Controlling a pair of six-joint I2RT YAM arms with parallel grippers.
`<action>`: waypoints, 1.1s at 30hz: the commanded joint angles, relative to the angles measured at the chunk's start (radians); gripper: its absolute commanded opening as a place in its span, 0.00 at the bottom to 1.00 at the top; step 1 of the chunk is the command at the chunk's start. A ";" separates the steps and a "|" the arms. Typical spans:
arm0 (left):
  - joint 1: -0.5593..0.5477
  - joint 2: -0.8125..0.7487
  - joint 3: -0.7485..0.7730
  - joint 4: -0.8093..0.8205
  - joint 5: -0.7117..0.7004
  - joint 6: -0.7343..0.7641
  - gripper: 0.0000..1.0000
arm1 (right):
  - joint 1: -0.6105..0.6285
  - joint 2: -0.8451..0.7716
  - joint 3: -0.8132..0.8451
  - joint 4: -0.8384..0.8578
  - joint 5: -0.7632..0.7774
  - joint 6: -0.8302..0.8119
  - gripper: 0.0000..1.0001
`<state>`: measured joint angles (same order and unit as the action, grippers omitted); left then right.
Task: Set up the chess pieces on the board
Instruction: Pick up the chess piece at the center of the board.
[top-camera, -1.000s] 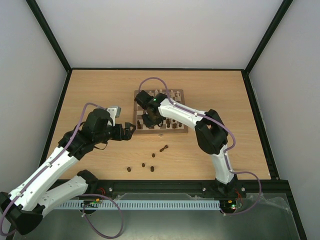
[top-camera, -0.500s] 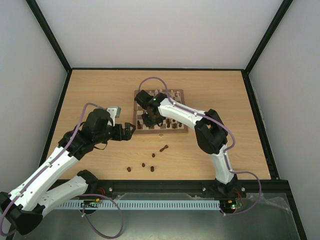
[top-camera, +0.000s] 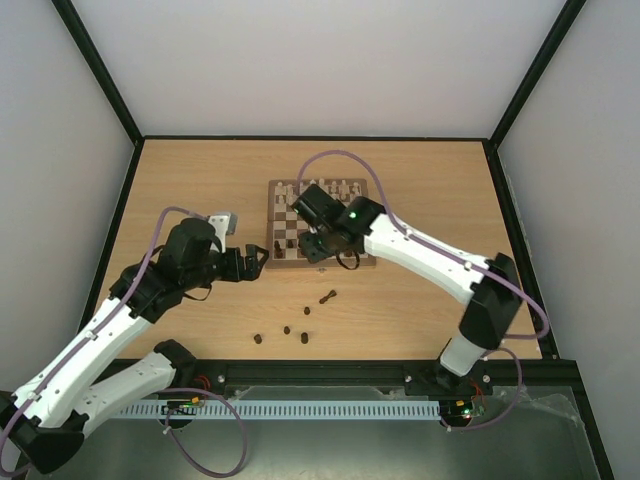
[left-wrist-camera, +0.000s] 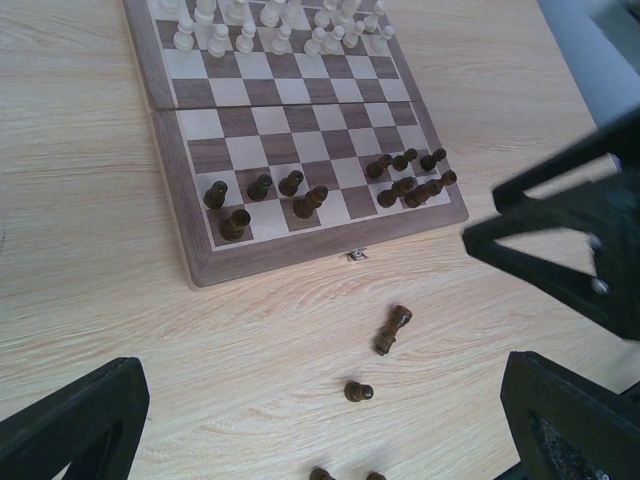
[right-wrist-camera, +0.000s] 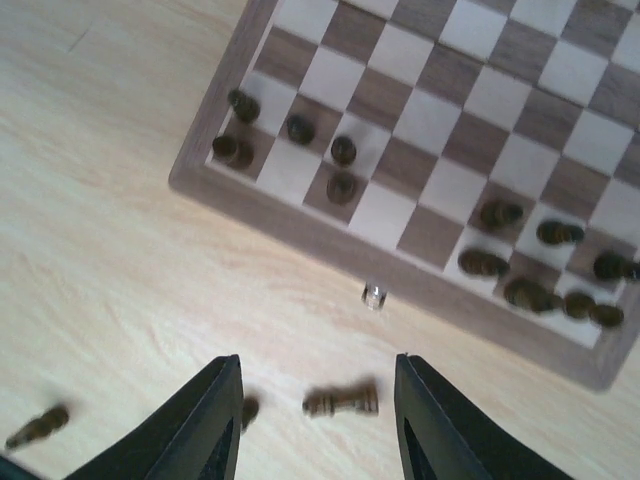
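Most dark brown wooden chess pieces (left-wrist-camera: 308, 203) stood on the near rows of the square checkered wooden chessboard (left-wrist-camera: 300, 262). The right gripper (right-wrist-camera: 317, 380), spread and empty, hovered over a toppled piece (right-wrist-camera: 340, 402) beside the board, likely to collect it; the left gripper (left-wrist-camera: 325, 400) was spread too.

A smooth, satin-finished square wooden chessboard (left-wrist-camera: 300, 120) sits on a pale matt wood-grain tabletop (left-wrist-camera: 100, 300). The small dark brown turned-wood chess pieces (left-wrist-camera: 235, 224) look faintly glossy, the cream-white pieces (left-wrist-camera: 218, 40) smooth, and the tiny near-edge clasp (left-wrist-camera: 354, 256) shiny metal.
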<state>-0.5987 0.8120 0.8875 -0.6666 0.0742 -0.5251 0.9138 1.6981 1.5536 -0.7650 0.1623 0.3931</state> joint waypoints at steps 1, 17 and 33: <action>0.009 -0.002 0.031 -0.027 0.017 -0.010 1.00 | 0.034 -0.109 -0.134 -0.058 0.017 0.067 0.43; 0.007 -0.023 -0.019 -0.003 0.087 -0.034 0.99 | 0.079 -0.282 -0.494 0.041 0.064 0.179 0.41; 0.007 -0.024 -0.104 0.064 0.113 -0.065 0.99 | -0.023 -0.138 -0.578 0.292 -0.014 0.125 0.44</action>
<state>-0.5949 0.7887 0.7948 -0.6304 0.1753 -0.5835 0.9188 1.5387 0.9928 -0.5312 0.1848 0.5392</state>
